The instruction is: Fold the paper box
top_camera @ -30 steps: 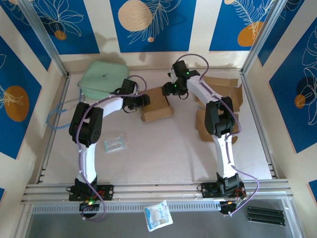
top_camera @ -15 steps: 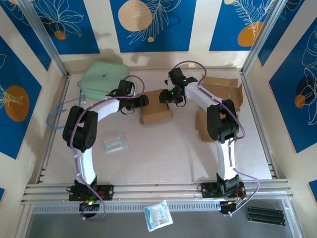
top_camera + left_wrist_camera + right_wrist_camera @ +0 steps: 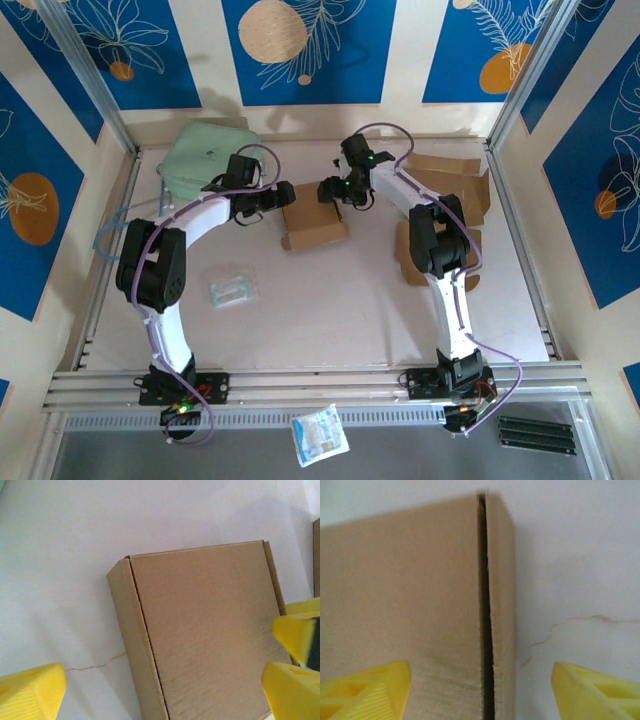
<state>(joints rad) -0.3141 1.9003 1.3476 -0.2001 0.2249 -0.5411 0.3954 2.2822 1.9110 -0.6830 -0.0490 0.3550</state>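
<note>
The folded paper box [image 3: 315, 222] lies closed and flat on the white table [image 3: 330, 310], toward the back and a little left of centre, about where it lay a second ago. What has changed is the arms around it. The left arm has swung its elbow further out to the left, and the left gripper [image 3: 283, 195] now sits at the box's back left corner rather than against its left edge. Its jaws have spread wide. In the left wrist view the yellow fingers [image 3: 31, 691] stand far apart, one over bare table off the box's left side and the other at its right edge, pinching nothing. The box [image 3: 200, 630] fills the space between them, lid down, its side wall showing along the left. The right gripper [image 3: 332, 190] has moved only a little and still hangs just over its back right corner, close to the left gripper. Its jaws are also parted and empty. The right wrist view shows the box [image 3: 405, 605] with a dark seam along its edge, lying between the two yellow fingers [image 3: 367, 690], apart from both. A mint-green case [image 3: 205, 155] sits in the back left corner, flat cardboard blanks [image 3: 450, 180] lie at the right, and a small plastic packet [image 3: 233, 287] lies nearer the left arm, all unmoved.
</note>
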